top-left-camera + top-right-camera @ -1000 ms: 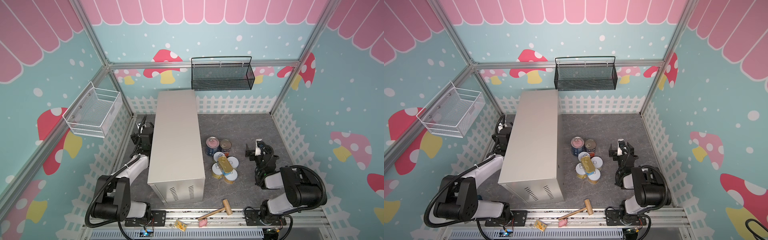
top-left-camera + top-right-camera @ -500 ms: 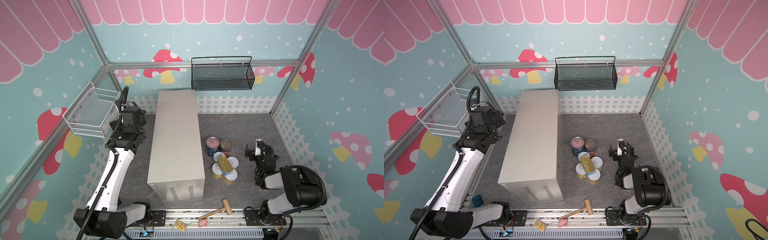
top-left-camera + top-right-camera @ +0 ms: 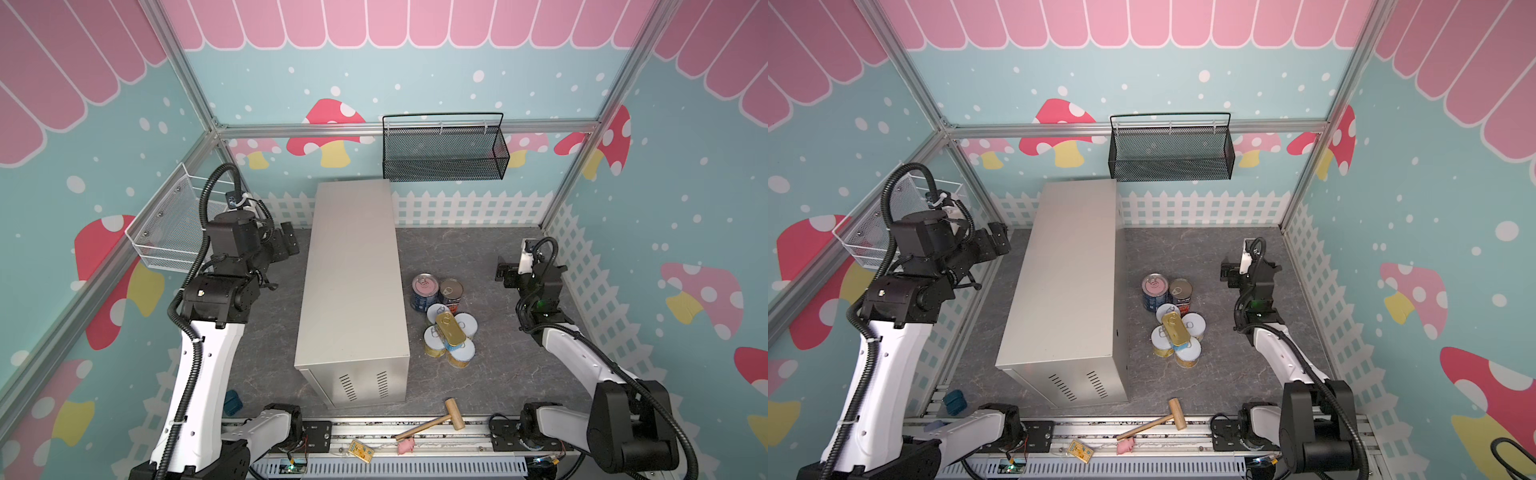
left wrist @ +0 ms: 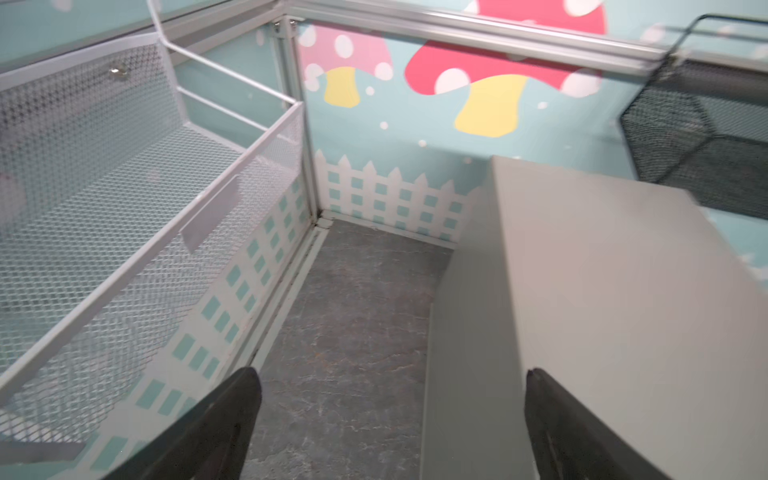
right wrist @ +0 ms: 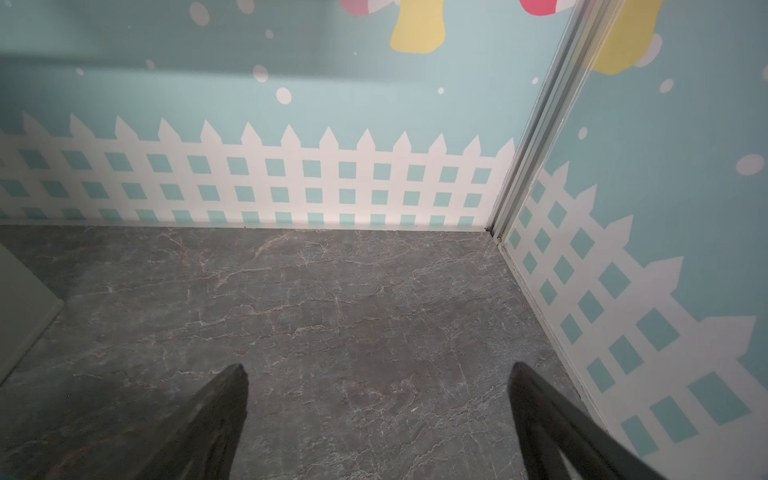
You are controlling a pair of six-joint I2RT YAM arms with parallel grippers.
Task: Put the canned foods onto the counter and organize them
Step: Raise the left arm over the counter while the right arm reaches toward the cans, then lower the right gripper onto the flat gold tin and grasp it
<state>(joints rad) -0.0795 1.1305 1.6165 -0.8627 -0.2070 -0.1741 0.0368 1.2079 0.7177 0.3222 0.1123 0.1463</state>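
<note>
Gold tin (image 3: 450,329) seemingly at an angle to counter (image 3: 353,270)

The gold-topped tin (image 3: 450,328) is covering parts of the lids of the 4 short cans (image 3: 432,337). Print on the 2 tall cans (image 3: 425,286) is showing too small to read. The left wrist view's edge is cutting off the desk (image 4: 623,291) and the blurred black basket (image 4: 702,137).

left hand (image 4: 391,370): fingers (image 4: 224,424) wide apart, bare floor between them
floor (image 4: 353,299): grey marbled strip running to far left corner
counter (image 4: 615,291): right of hand, flat beige top and one side wall showing; one finger overlaps its edge, contact can't tell
white wire basket (image 4: 137,257): on left wall, raised off floor
black mesh basket (image 4: 690,137): far wall, above counter's far end
far wall (image 4: 390,195): white picket-fence print, mushrooms above
</note>
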